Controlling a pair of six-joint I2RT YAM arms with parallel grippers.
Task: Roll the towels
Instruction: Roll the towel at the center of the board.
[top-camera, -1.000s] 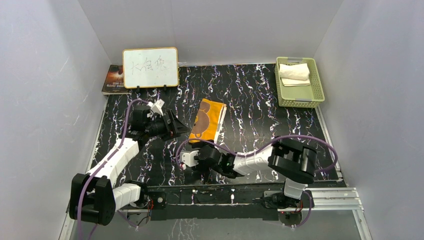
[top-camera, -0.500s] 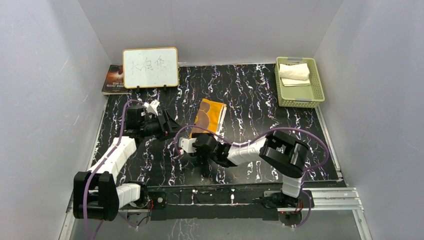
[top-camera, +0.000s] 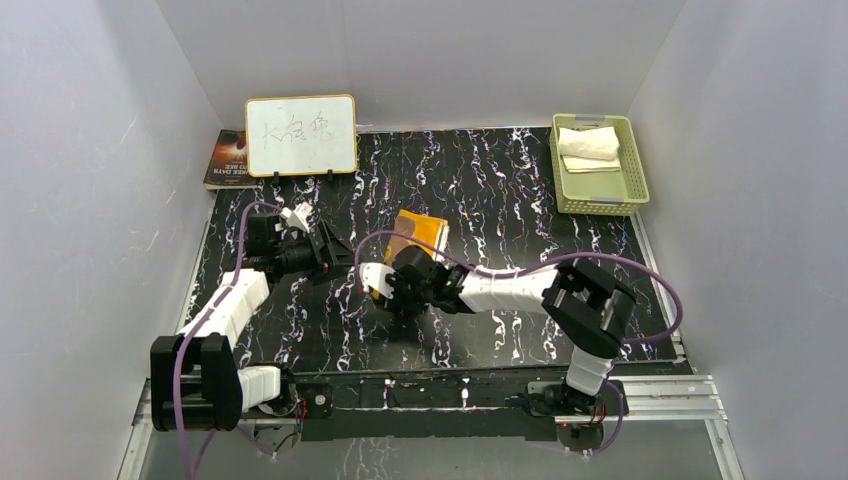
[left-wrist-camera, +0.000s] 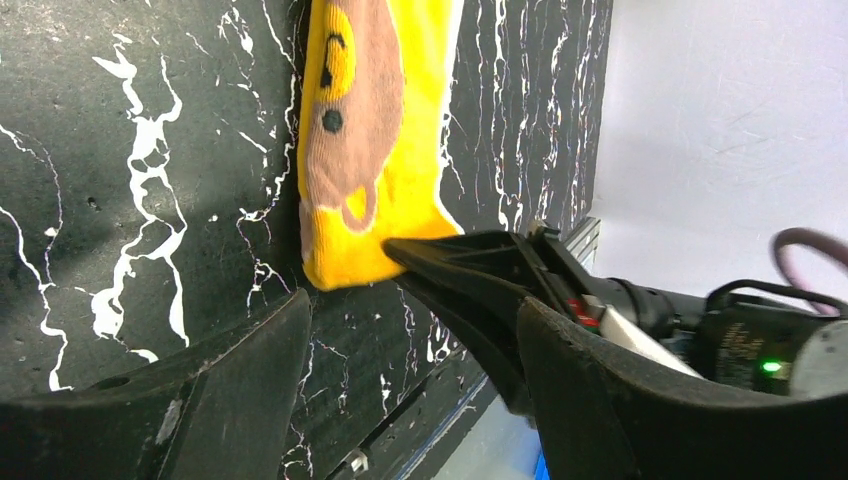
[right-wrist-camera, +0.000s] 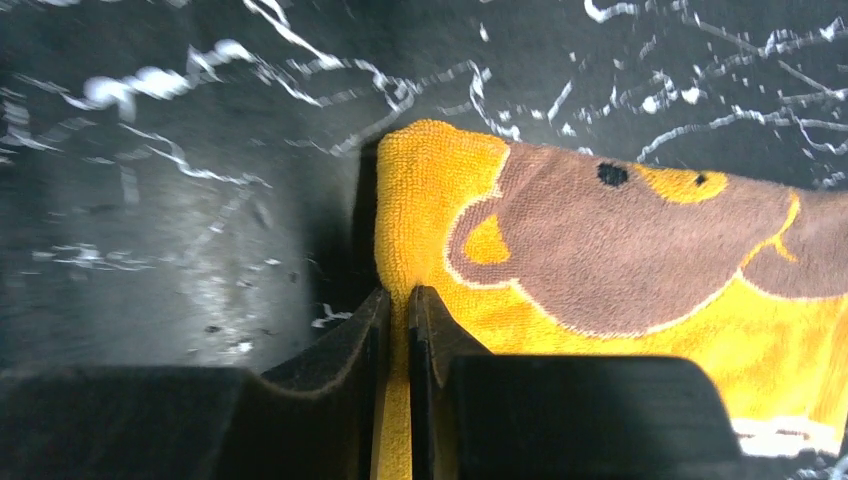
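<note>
Shifted slightly toward the front since earlier, the orange towel (top-camera: 420, 228) is only beginning its roll, right fingers (right-wrist-camera: 340, 345) pinching its edge, left fingers (left-wrist-camera: 220, 390) gaping.

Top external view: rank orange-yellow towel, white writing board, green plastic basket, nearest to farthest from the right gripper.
1. Orange-yellow cloth towel, clamped in the right gripper.
2. White writing board, back left.
3. Green plastic basket, back right.
</note>
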